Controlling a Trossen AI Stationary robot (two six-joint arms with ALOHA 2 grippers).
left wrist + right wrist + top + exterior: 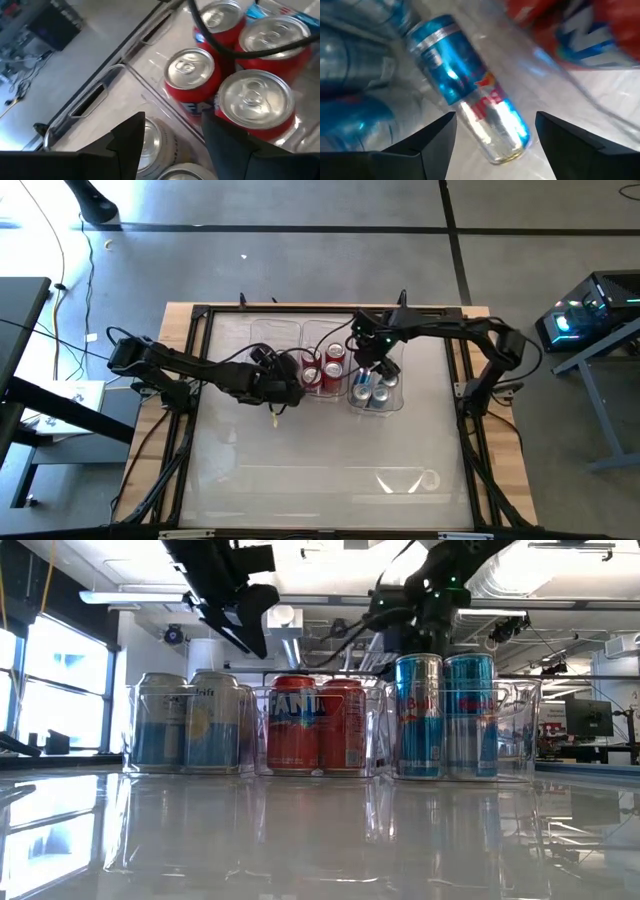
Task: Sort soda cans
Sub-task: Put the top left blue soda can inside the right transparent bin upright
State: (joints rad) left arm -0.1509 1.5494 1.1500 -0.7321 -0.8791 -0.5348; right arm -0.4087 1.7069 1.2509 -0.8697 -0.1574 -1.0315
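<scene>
high view: 3 clear bins sit side by side mid-table. the right gripper hangs over the right bin, fingers spread and holding nothing; in its wrist view a blue and silver can lies between the parted fingers, and i cannot tell if it has settled upright. the left gripper hovers over the wall between the left bin and the middle bin, fingers apart and empty. low view shows pale blue cans in the left bin, red fanta cans in the middle, tall blue cans on the right. these look light if empty, thin-walled and slick, easily dented; best pinched across the body at mid-height, gently, since tall ones tip readily
</scene>
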